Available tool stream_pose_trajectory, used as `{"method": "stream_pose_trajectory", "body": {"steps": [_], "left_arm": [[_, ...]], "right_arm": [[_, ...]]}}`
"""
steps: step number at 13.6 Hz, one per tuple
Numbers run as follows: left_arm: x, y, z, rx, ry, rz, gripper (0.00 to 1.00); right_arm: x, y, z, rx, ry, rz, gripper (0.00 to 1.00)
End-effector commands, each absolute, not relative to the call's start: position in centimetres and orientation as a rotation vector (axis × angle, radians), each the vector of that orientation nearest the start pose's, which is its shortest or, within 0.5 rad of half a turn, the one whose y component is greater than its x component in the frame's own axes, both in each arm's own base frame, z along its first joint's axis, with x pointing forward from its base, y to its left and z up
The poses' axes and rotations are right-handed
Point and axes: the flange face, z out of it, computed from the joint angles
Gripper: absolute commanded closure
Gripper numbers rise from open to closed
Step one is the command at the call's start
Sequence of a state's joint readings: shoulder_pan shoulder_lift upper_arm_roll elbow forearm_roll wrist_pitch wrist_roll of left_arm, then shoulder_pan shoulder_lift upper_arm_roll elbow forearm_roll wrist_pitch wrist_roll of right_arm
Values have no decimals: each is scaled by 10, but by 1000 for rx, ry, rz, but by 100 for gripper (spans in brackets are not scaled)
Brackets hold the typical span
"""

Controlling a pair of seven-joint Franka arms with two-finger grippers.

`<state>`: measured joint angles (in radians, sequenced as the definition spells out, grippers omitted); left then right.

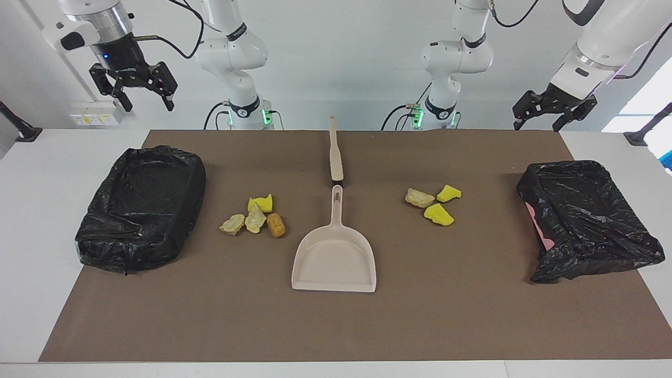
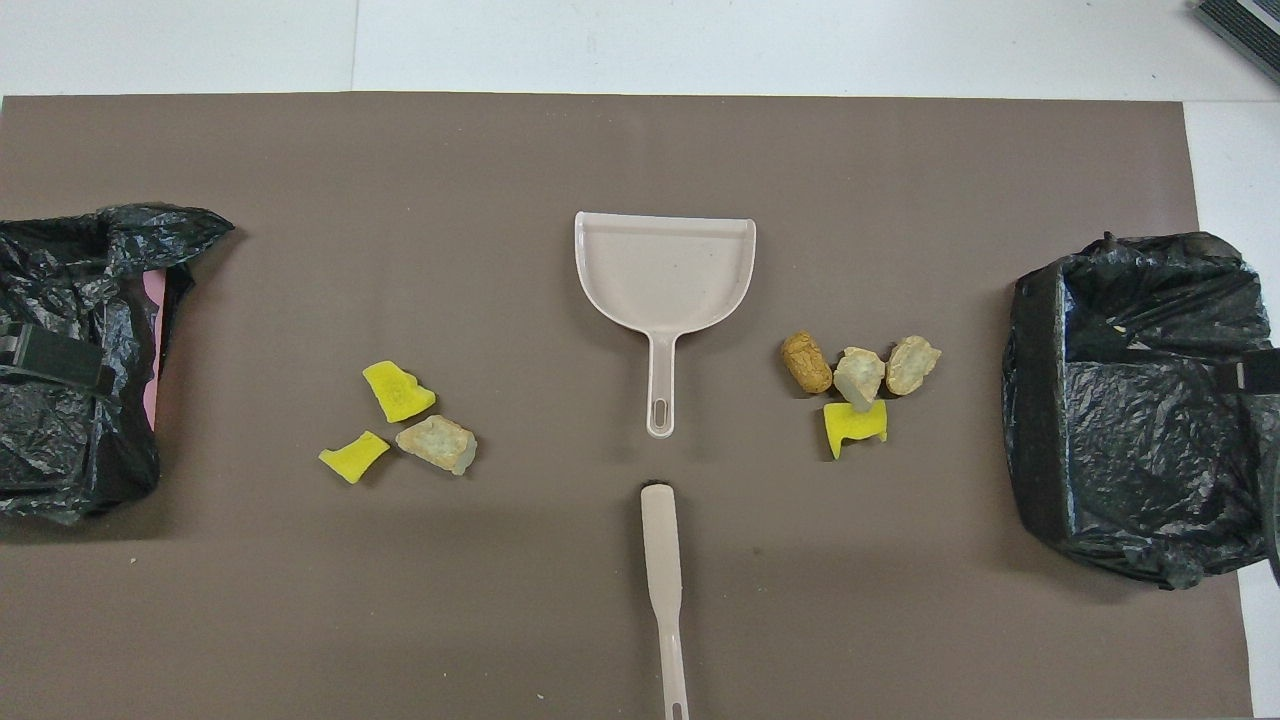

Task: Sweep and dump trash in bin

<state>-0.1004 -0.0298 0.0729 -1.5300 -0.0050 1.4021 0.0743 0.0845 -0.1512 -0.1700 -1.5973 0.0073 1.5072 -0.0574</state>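
A beige dustpan (image 1: 334, 257) (image 2: 665, 270) lies mid-table, its handle pointing toward the robots. A beige flat sweeper stick (image 1: 335, 152) (image 2: 663, 570) lies in line with the handle, nearer to the robots. One trash group (image 1: 254, 216) (image 2: 858, 385) lies toward the right arm's end: a yellow sponge chunk, two beige lumps and a brown cork (image 1: 276, 224). A second trash group (image 1: 433, 202) (image 2: 400, 430) lies toward the left arm's end: two yellow chunks and a beige lump. My right gripper (image 1: 134, 97) hangs open and empty, high above the table's edge. My left gripper (image 1: 541, 122) is also raised, open and empty.
A bin lined with a black bag (image 1: 142, 210) (image 2: 1130, 400) stands at the right arm's end. A second black-bagged bin (image 1: 583, 220) (image 2: 70, 360), with pink showing at its side, stands at the left arm's end. A brown mat (image 1: 336, 325) covers the table.
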Motion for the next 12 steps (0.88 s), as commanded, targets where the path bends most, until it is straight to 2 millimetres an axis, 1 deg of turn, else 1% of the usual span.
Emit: {"method": "stream_pose_trajectory", "body": {"steps": [1,3,5,6,7,8,10,12], "left_arm": [[522,-12,655,-3159,148,157,0],[520,-16,654,-3158,155,164,0],[517,-12,654,-3159,148,172,0],[517,-12,654,-3159,146,174,0],[516,-12,654,-3159,146,179,0],[516,-14,653,-3159,151,184,0],[511,-16,651,-3159,168,201,0],[506,-17,649,-3161,176,208,0]], "right_arm": [[489,-55,686,-3123,15,-83,0],[488,-53,684,-3125,18,-71,0],[488,-47,683,-3154,8,-77,0],[489,-34,683,-3158,11,-76,0],[489,-34,684,-3158,44,-79,0],[489,-31,684,-3158,42,-76,0],[490,-16,685,-3156,6,-85,0],[491,-16,685,-3147,4,-87,0]]}}
